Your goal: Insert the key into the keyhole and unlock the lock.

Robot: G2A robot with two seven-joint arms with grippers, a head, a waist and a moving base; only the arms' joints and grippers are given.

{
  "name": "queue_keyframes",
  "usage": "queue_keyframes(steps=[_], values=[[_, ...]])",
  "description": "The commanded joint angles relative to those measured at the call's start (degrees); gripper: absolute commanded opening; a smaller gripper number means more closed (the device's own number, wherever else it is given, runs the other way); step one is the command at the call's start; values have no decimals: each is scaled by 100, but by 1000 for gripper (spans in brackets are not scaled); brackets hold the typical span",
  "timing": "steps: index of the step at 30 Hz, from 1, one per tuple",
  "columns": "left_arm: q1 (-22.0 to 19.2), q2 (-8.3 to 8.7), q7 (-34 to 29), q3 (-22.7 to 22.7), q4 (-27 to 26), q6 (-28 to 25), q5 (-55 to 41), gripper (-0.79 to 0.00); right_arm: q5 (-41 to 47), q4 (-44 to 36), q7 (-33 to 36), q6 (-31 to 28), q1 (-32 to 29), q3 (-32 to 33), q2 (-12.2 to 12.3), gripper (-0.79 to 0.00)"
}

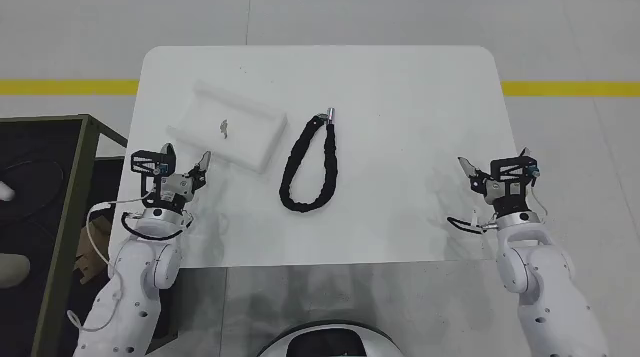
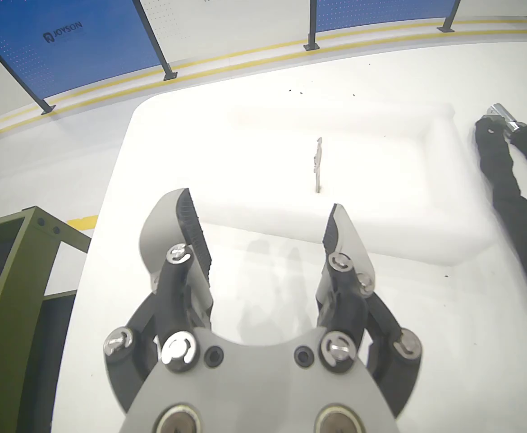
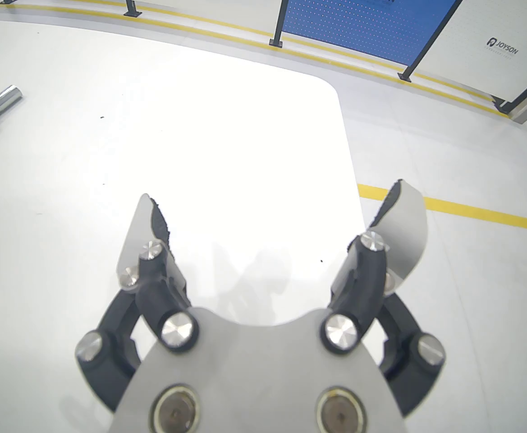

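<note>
A small silver key (image 1: 225, 126) (image 2: 318, 164) lies flat in a white tray at the table's back left. To the right of the tray lies a black fabric-covered chain lock (image 1: 307, 163) (image 2: 511, 186), looped, with its silver cylinder end (image 1: 327, 114) (image 2: 501, 115) (image 3: 2, 96) pointing to the table's far side. My left gripper (image 1: 178, 169) (image 2: 261, 209) hovers open near the table's left front, just short of the tray. My right gripper (image 1: 488, 193) (image 3: 272, 202) is open near the right front edge, holding nothing.
The white table (image 1: 400, 97) has rounded corners; its right edge (image 3: 349, 146) runs close by the right gripper. A dark green frame (image 1: 60, 207) (image 2: 15, 263) stands beside the table's left side. Blue and white panels (image 2: 227, 6) line the far floor.
</note>
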Motion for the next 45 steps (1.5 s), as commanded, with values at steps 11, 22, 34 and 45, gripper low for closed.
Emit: queue_keyframes(steps=[11,22,34,45], values=[[-2449,112,-3685,-855,314,-433,-2440,0,0,0,0,0,0,0,0,0],[-5975,298,-8262,-64,3818,-1390,-4448,0,0,0,0,0,0,0,0,0],[-6292,270,-8398,822,4282,-2030,-4814,0,0,0,0,0,0,0,0,0],[-6011,296,-8224,952,3888,-2204,-4633,0,0,0,0,0,0,0,0,0]])
